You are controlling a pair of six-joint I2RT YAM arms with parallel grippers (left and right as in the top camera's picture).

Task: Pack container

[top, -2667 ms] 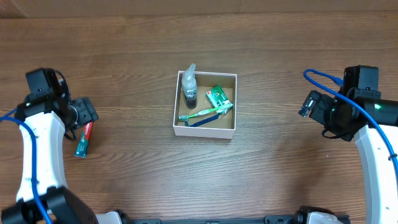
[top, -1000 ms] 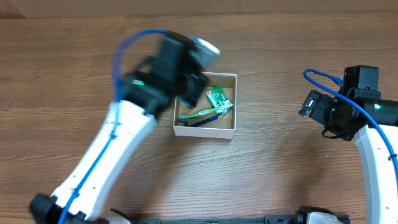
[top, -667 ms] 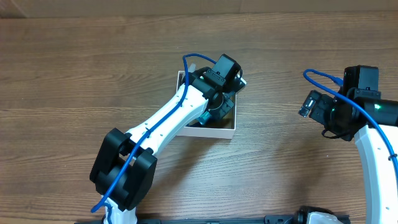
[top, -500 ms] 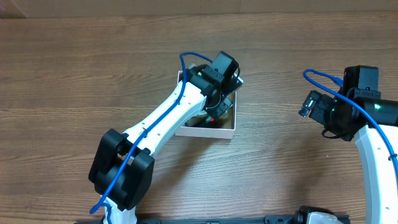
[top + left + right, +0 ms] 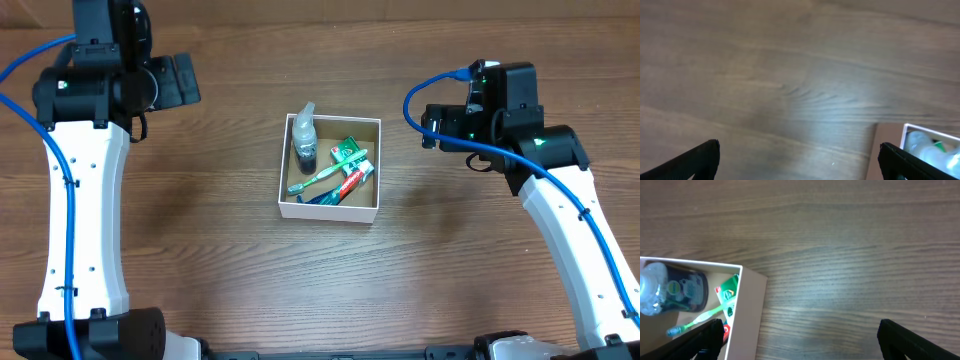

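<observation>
The container (image 5: pixel 330 211), a small white box with a tan inside, sits at the table's middle. In it lie a clear bottle (image 5: pixel 304 140), a green packet (image 5: pixel 347 152), a green toothbrush (image 5: pixel 322 181), a red and white toothpaste tube (image 5: pixel 351 182) and a blue comb (image 5: pixel 316 198). My left gripper (image 5: pixel 186 80) is open and empty, high at the far left; its view (image 5: pixel 800 165) shows the container's corner (image 5: pixel 905 132). My right gripper (image 5: pixel 432 126) is open and empty, just right of the container; its view (image 5: pixel 800 340) shows the container wall (image 5: pixel 749 322), the bottle (image 5: pixel 675 290) and the green toothbrush (image 5: pixel 705 316).
Bare brown wooden table (image 5: pixel 200 260) lies all round the container. The left arm's white link (image 5: pixel 85 200) runs down the left side and the right arm's link (image 5: pixel 575 240) down the right side.
The toothpaste tube was on the table at the left and now lies in the container. The left arm reached over the container, then drew back to the far left. The right arm moved nearer the container.
</observation>
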